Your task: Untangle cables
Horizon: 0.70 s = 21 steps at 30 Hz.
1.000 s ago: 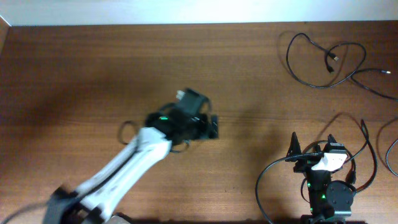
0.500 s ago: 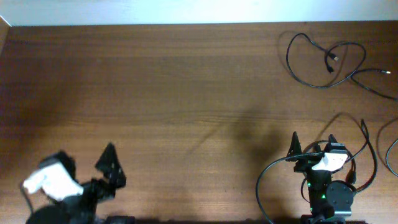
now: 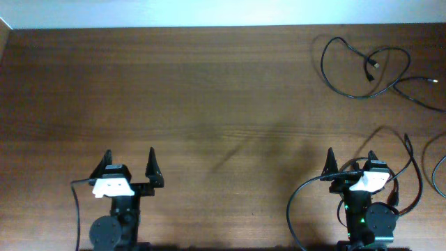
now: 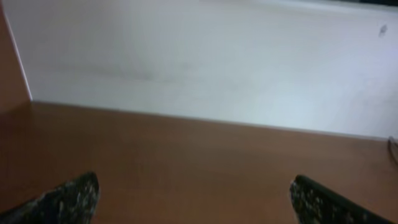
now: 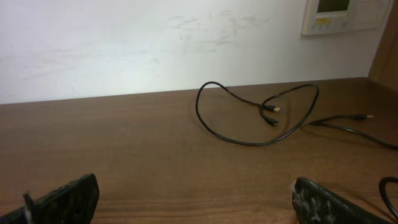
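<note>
The cables lie at the table's far right: one thin black cord (image 3: 323,66) in a wide loop with small plugs inside it, and a second cord (image 3: 418,98) running off the right edge. In the right wrist view the loop (image 5: 249,144) lies far ahead, the second cord (image 5: 348,129) to its right. My right gripper (image 3: 350,157) (image 5: 194,199) stands open at the front right, well short of them. At the front left my left gripper (image 3: 129,162) (image 4: 193,196) is also open, nothing between its fingers and only bare wood ahead.
Thicker black wires (image 3: 296,199) curl around the right arm's base, with more loops (image 3: 418,178) toward the right edge. A thin wire (image 3: 75,209) hangs by the left base. A white wall (image 5: 124,43) bounds the table's far side, with a wall panel (image 5: 339,15) on it.
The left arm has pulled back from the middle of the table to its base at the front left, gripper open. The right arm and the cables have not moved.
</note>
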Motion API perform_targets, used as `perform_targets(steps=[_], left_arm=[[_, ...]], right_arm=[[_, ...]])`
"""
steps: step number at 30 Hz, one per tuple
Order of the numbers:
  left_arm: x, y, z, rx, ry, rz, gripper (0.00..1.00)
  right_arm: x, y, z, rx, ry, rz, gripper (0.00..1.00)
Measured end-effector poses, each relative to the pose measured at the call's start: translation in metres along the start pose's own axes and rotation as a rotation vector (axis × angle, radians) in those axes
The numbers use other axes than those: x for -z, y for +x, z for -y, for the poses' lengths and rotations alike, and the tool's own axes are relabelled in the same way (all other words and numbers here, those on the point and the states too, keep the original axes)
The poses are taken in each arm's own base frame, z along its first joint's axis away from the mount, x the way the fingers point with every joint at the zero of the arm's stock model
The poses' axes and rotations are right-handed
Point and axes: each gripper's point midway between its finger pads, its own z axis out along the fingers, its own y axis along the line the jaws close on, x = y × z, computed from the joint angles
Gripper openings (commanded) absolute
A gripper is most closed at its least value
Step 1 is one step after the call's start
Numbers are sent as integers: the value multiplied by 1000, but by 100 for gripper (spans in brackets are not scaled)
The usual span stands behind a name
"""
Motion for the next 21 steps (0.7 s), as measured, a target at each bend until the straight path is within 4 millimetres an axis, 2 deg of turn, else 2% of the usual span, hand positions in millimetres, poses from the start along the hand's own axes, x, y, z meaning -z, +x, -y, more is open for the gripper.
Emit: perform_targets(steps=[4, 6, 21], left_arm=[[-12, 40, -1, -47, 11, -22, 99], [-12, 66, -3, -70, 11, -98, 99], [-12, 67, -3, -135, 15, -98, 99]], right_arm=[[0, 0, 0, 1, 0, 0, 98], [0, 0, 0, 1, 0, 0, 99], [0, 0, 0, 1, 0, 0, 99]])
